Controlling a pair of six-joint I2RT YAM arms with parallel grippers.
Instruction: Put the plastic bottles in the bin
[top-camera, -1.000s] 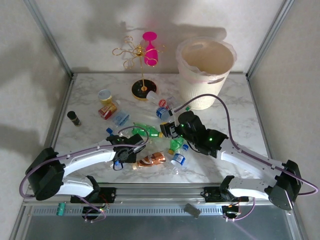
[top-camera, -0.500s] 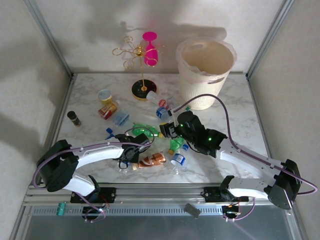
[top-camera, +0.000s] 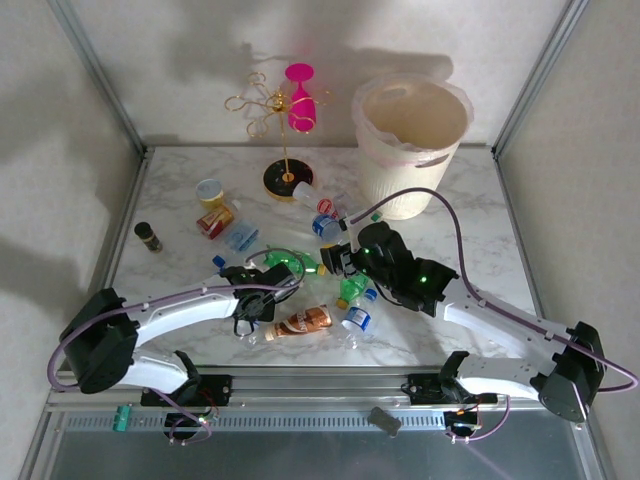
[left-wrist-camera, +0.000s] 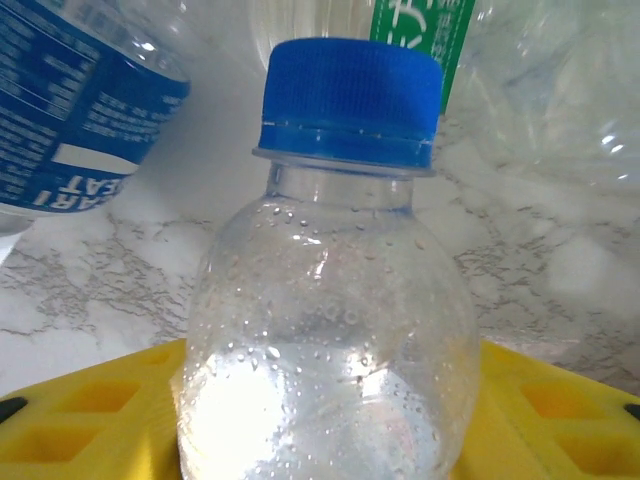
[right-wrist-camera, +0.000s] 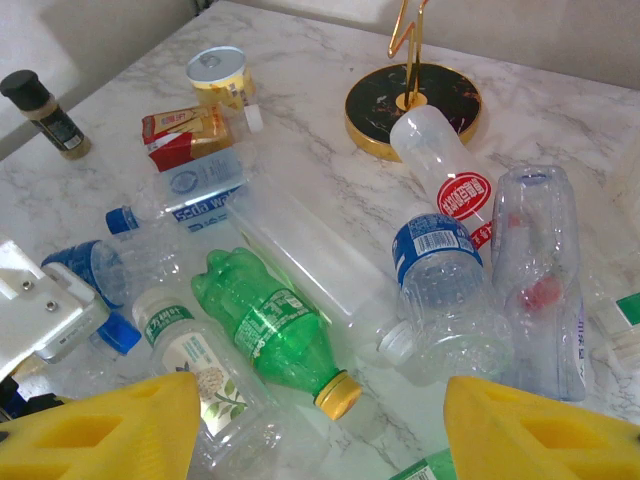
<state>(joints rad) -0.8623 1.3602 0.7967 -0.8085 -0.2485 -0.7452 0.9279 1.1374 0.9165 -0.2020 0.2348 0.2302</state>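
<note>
Left hand (top-camera: 252, 306) clamped across body of clear blue-capped bottle (left-wrist-camera: 325, 300), near desk's front edge. Bottle axis runs straight ahead, cap pointing away. Right hand (right-wrist-camera: 320, 415) open, empty, over bottle pile. Bin (top-camera: 400, 190) at far right corner, well apart from left hand, nearer right arm.

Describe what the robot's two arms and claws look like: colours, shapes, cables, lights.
The left arm and right arm have smooth white shells with bulky black joints. A purple cable loops along each. A small green light glows near the right arm's wrist. Each claw's fingers are bright yellow plastic with moulded square recesses.
</note>
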